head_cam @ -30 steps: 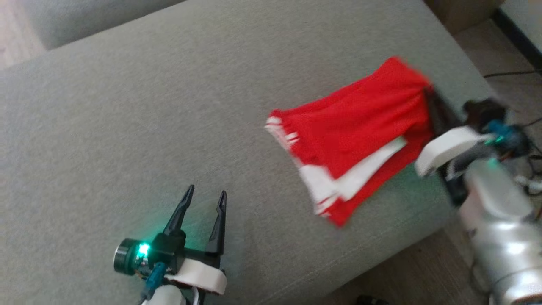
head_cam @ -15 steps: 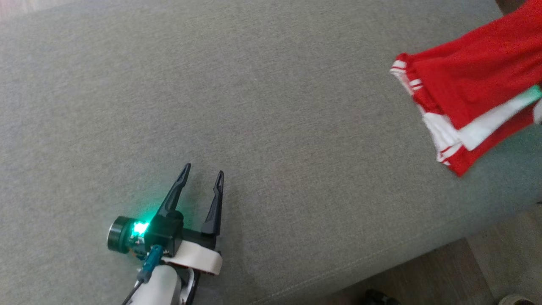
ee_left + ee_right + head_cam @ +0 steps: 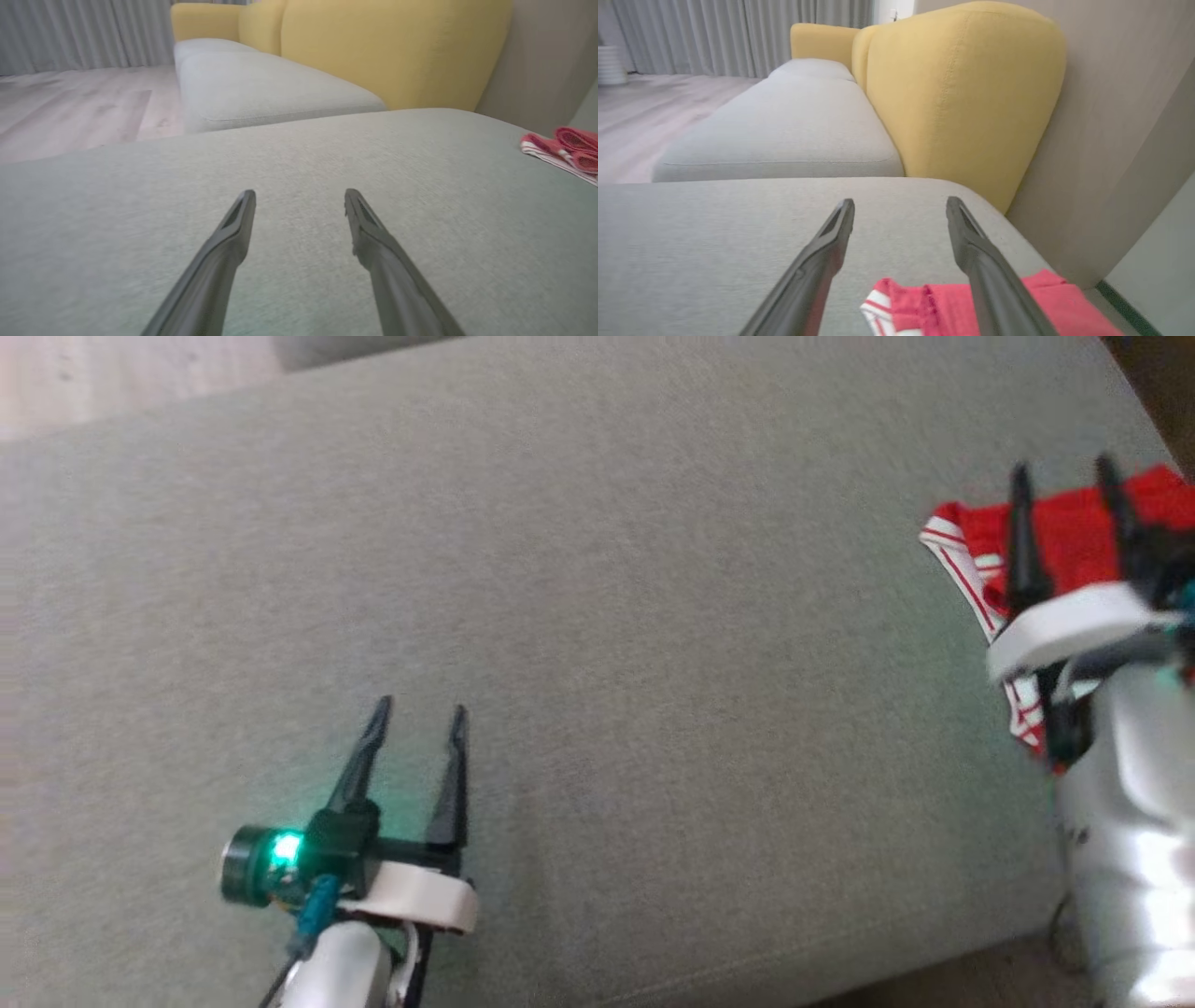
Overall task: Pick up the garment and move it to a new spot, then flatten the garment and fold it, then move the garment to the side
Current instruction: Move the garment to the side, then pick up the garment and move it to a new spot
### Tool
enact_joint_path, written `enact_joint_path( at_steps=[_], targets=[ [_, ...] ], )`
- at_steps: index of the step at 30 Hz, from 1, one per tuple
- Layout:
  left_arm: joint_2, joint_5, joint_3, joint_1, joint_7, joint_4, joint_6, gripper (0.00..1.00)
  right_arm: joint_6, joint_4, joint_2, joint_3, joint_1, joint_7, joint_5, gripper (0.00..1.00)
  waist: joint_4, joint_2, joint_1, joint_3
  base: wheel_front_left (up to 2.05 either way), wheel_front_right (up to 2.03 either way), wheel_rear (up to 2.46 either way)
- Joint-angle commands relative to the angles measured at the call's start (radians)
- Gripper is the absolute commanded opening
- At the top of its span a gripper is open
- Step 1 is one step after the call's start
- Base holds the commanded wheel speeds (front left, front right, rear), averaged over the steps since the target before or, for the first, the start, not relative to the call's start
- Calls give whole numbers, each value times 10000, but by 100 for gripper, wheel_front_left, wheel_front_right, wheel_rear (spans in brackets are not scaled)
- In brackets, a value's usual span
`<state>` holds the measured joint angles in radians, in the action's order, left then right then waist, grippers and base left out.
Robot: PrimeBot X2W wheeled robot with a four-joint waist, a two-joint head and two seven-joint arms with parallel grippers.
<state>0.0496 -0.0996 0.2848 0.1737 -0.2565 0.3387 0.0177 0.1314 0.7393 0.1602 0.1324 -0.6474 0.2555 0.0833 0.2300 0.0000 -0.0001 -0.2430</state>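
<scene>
The right end effector [image 3: 1062, 469] hangs spread over the garment [image 3: 1064, 537], which lies, seemingly folded, beneath its fingers at the cushion's [image 3: 653, 616] right edge. The left end effector [image 3: 420, 707], also spread, has open cushion all around it. A yellow backrest [image 3: 962, 93] rises beyond the right one.

Left gripper [image 3: 420, 707]: at 7 o'clock in the head view, fingers pointing to 12 with a slight lean toward 1. Jaws spread, nothing clamped between them. The left wrist view shows the left gripper [image 3: 300, 192] the same way. Green light [image 3: 280, 847] lit on the wrist housing, at 9 o'clock from the finger base.

Right gripper [image 3: 1061, 467]: at 3 o'clock, fingers to 12, jaws parted and holding nothing. Silver right forearm [image 3: 1134, 821] runs off toward 5 o'clock.
</scene>
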Motion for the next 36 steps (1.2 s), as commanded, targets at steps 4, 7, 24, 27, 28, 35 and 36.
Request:
enact_joint_path(
  at_steps=[4,7,24,27,28,35,36],
  targets=[
    [6,-522,-815,-253,-53,-330,476,100,-7,-950,-404,-950,1107,63,-1004,100,-1007,0,1,805,0,0,0],
    [6,-563,-937,-390,-53,-283,543,100,-7,-1159,-566,-1101,1850,63,-1338,100,-1439,0,1,1081,0,0,0],
    [6,-476,-1633,-1393,-53,432,560,100,-7,-1481,-1095,-986,4092,63,-1748,100,-2237,0,1,2222,0,0,0],
    [6,-516,-1708,-1568,-53,428,585,100,-7,-1621,-1097,-1274,4274,63,-1726,100,-2255,0,1,2369,0,0,0],
    [6,-523,-1722,-1619,-53,418,592,100,-7,-1661,-1097,-1301,4340,63,-1765,100,-2265,0,1,2401,0,0,0],
    [6,-532,-1753,-1794,-53,340,596,100,-7,-1881,-1098,-1459,4658,63,-1951,100,-2578,0,1,2518,0,0,0],
    [6,-537,-1751,-1802,-53,332,597,100,-7,-1880,-1098,-1485,4680,63,-1963,100,-2670,0,1,2516,0,0,0]
  ],
)
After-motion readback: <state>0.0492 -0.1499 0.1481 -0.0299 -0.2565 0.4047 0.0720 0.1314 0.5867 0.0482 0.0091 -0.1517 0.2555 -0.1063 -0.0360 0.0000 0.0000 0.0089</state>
